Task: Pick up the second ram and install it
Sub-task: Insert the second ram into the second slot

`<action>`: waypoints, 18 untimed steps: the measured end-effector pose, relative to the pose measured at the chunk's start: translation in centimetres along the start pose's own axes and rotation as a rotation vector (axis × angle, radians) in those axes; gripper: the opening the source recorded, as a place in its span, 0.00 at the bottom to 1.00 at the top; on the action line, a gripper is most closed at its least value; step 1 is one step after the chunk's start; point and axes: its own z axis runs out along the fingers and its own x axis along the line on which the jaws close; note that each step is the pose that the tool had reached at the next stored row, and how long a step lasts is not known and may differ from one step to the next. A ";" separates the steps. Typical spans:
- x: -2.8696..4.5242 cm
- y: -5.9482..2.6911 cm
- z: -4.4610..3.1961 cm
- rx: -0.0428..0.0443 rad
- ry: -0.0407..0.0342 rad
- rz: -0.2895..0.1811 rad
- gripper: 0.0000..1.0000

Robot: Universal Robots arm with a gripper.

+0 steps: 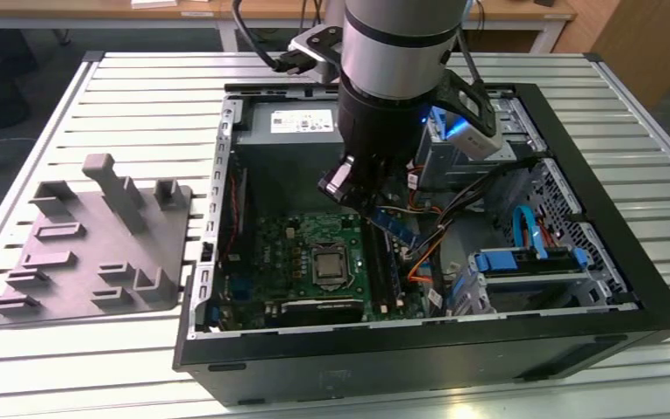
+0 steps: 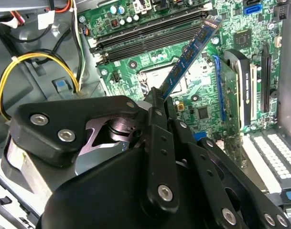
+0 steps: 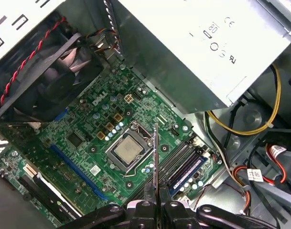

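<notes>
Second wrist view: gripper (image 2: 158,98) jaws clamped on one end of second ram (image 2: 190,52); stick tilted, in air over motherboard (image 2: 202,93) inside PC case (image 1: 428,358), near memory slots (image 2: 150,38), not in any. Pick-up done; seating in slot left (judged from tilt & gap).

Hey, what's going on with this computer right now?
The robot arm's gripper is shut on the second ram, holding it by one end inside the open computer case. The stick hangs tilted over the motherboard, near the memory slots but not yet seated in them.
</notes>
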 end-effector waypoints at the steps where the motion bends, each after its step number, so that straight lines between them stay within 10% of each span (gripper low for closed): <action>1: 0.00 0.00 0.00 0.0002 -0.0003 0.006 0.14; 18: 0.00 0.00 0.03 0.0032 -0.0048 0.114 0.14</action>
